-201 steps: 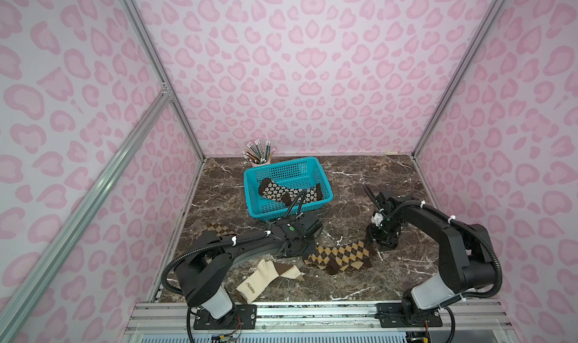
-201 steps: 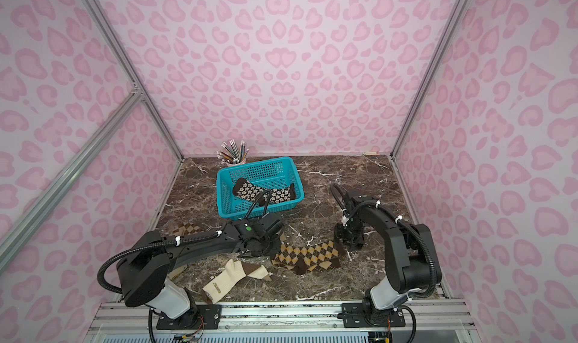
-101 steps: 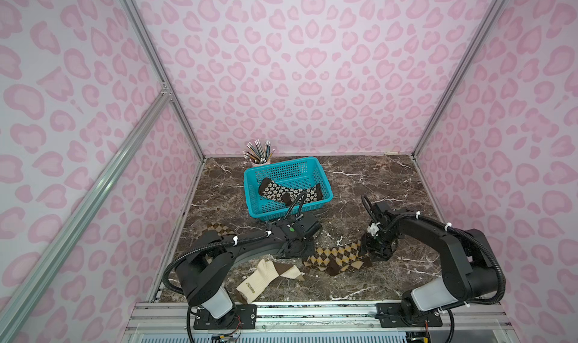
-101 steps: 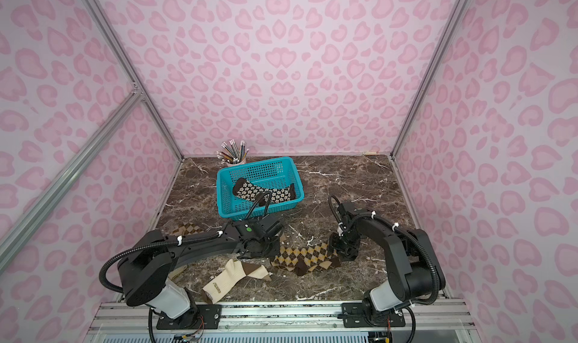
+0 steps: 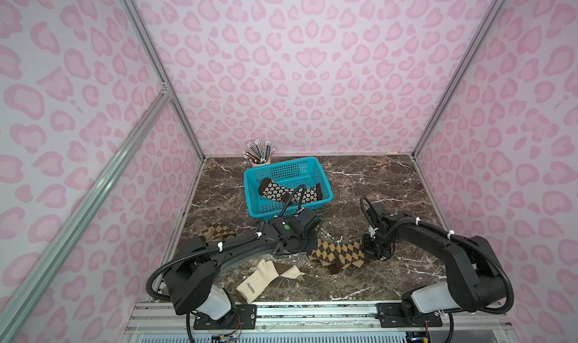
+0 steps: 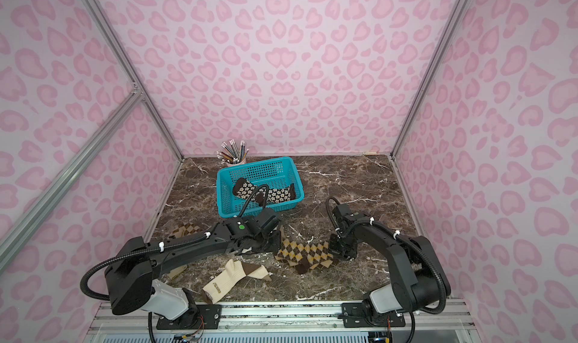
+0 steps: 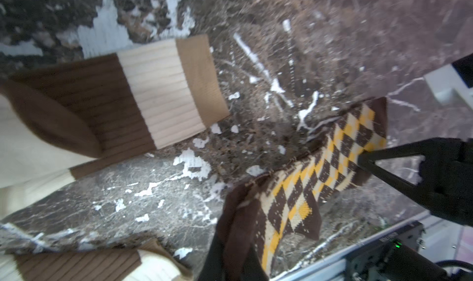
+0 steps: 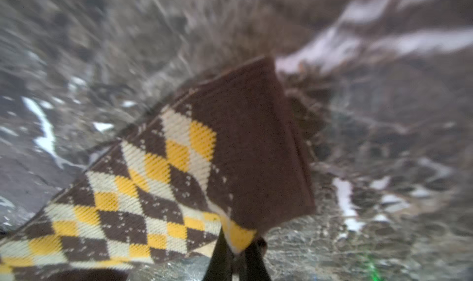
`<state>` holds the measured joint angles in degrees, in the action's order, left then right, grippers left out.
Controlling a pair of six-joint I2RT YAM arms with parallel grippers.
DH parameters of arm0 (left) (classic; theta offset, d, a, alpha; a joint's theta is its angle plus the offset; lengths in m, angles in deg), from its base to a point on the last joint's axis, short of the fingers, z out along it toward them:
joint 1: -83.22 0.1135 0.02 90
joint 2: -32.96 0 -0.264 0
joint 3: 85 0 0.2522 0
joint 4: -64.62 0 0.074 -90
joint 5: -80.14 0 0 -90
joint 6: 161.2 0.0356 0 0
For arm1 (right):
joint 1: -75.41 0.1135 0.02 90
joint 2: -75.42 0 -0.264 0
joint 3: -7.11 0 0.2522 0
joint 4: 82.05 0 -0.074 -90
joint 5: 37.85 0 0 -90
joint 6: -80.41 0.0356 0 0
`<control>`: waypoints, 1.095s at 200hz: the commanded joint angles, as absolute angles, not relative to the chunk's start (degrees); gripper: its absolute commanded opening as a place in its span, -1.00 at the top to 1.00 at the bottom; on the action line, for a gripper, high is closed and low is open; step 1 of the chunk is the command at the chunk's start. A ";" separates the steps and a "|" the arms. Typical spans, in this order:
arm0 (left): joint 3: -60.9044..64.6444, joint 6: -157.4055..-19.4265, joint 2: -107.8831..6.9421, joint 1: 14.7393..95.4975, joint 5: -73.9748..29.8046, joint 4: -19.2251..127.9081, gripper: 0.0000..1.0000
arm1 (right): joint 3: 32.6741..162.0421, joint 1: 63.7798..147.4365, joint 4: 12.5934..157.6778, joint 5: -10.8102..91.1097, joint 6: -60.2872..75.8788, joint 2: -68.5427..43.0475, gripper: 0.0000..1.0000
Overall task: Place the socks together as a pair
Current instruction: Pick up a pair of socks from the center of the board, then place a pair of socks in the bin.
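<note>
A brown-tan argyle sock (image 5: 339, 255) (image 6: 305, 252) lies stretched across the marble floor between my two arms. My left gripper (image 5: 308, 247) (image 7: 235, 261) is shut on its dark brown end. My right gripper (image 5: 370, 252) (image 8: 236, 256) is shut on the edge of the opposite end by the brown cuff (image 8: 250, 144). A second argyle sock (image 5: 215, 232) lies to the left, partly hidden behind the left arm. A cream ribbed sock with a brown band (image 5: 266, 277) (image 7: 128, 100) lies near the front edge. Another cream one (image 6: 175, 272) peeks from under the left arm.
A turquoise basket (image 5: 281, 166) at the back holds dark brown socks with cream flowers (image 5: 287, 193). A cup of pencils (image 5: 259, 155) stands behind it by the back wall. Pink patterned walls close in three sides, and a metal rail (image 5: 312, 310) runs along the front.
My right gripper has moved left and down onto the argyle sock's cuff end and shut on it. The left gripper stays shut on the other end.
</note>
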<state>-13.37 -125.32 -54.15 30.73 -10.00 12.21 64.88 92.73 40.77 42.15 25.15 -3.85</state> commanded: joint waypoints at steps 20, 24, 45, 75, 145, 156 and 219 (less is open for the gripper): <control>-6.29 -122.91 -50.60 31.72 -7.12 9.39 0.93 | 74.07 94.12 37.05 46.99 26.45 4.07 1.00; -5.44 -122.80 -50.27 32.01 -6.91 8.95 0.93 | 75.20 94.15 36.45 47.11 26.36 4.61 1.00; -0.20 -121.46 -48.98 34.63 -6.00 6.74 0.93 | 82.21 94.80 34.05 47.55 25.53 5.92 1.00; 8.66 -117.84 -48.86 40.64 -5.63 3.45 0.93 | 96.33 95.65 31.53 47.31 23.69 1.60 1.00; 18.95 -107.16 -57.33 58.65 -4.56 -0.60 0.94 | 133.80 103.05 28.20 39.88 20.43 -29.30 1.00; 20.19 -105.31 -59.37 60.83 -3.61 -0.67 0.93 | 139.86 104.27 26.95 39.08 20.48 -34.66 1.00; 26.82 -97.12 -73.29 68.55 0.32 0.00 0.93 | 155.44 104.63 21.61 39.28 20.82 -53.59 1.00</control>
